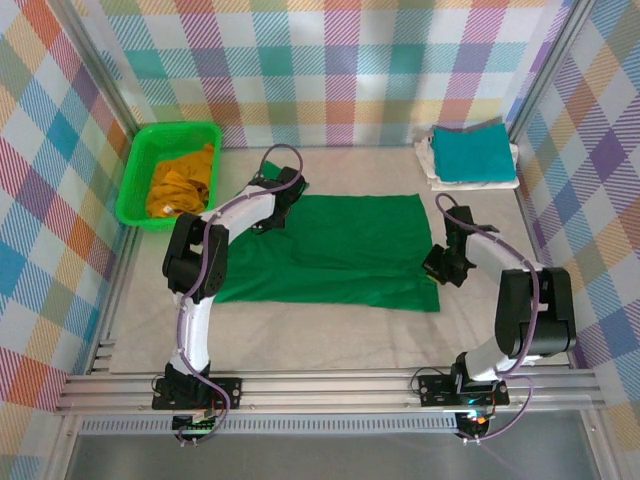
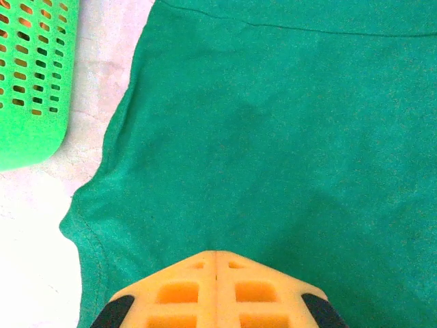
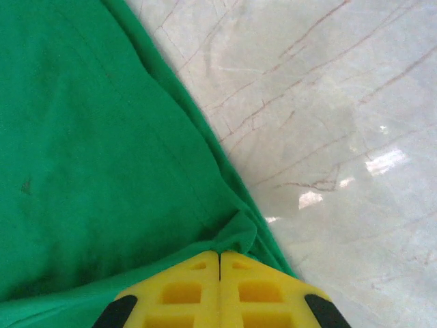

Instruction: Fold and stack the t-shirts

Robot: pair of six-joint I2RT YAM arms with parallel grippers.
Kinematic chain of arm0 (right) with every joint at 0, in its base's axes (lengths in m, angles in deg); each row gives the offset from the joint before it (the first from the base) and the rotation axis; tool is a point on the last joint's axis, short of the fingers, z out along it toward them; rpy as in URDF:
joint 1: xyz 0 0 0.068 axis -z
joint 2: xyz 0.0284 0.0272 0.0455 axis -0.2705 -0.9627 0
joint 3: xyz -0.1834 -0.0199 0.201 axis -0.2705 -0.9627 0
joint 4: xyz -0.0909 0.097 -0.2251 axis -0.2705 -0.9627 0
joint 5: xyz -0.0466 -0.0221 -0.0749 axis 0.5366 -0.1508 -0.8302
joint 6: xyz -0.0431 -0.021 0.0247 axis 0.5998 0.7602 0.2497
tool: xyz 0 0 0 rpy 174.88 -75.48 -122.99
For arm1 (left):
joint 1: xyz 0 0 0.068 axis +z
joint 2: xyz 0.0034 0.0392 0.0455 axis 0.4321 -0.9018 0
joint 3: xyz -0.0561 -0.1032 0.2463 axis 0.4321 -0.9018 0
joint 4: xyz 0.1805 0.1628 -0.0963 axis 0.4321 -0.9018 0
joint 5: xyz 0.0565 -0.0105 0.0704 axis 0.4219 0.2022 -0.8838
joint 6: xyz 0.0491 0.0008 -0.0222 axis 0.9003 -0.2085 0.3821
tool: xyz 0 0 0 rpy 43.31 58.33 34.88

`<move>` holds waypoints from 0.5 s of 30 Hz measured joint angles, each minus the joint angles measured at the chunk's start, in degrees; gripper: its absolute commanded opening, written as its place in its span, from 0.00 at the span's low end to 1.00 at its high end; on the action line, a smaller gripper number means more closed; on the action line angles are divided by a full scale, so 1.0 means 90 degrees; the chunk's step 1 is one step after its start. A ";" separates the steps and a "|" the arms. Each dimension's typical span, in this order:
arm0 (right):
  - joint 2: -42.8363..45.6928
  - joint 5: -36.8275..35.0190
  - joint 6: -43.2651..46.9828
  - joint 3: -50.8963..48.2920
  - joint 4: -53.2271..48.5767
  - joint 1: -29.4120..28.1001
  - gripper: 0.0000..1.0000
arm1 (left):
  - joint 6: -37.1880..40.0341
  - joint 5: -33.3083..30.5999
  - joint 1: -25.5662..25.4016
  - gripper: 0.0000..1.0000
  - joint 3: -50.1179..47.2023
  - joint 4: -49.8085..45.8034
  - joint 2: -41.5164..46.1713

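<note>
The left gripper (image 2: 216,254) has its fingers pressed together, tips low over the dark green t-shirt (image 2: 273,137) spread ahead of them, the green basket (image 2: 34,82) off to their left. The right gripper (image 3: 219,254) pinches a puckered fold of the shirt's edge, bare table (image 3: 328,102) to its fingers' right
</note>
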State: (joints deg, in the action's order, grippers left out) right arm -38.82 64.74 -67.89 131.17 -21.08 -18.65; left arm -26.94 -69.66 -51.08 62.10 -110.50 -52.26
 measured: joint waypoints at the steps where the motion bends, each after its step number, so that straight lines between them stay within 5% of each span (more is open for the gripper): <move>1: -0.0046 0.0017 0.0000 0.0005 0.0044 0.0000 0.00 | 0.0000 -0.0007 0.0000 0.00 0.0000 -0.0002 0.0000; 7: -0.0163 0.0024 0.0002 0.0277 0.0070 0.0000 0.00 | 0.0104 -0.0024 0.0000 0.00 0.0107 -0.0007 0.0000; 11: -0.0216 0.0039 0.0002 0.0464 0.0182 0.0000 0.05 | 0.0260 0.0007 0.0000 0.10 0.0534 0.0005 0.0000; 15: -0.0476 0.0131 -0.0029 0.0481 0.0301 0.0002 0.26 | 0.0425 0.0070 0.0000 0.42 0.0823 0.0073 -0.0097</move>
State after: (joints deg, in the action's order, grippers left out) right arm -43.11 65.92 -68.16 135.50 -18.37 -18.63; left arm -23.12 -69.03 -51.08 69.50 -109.84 -53.14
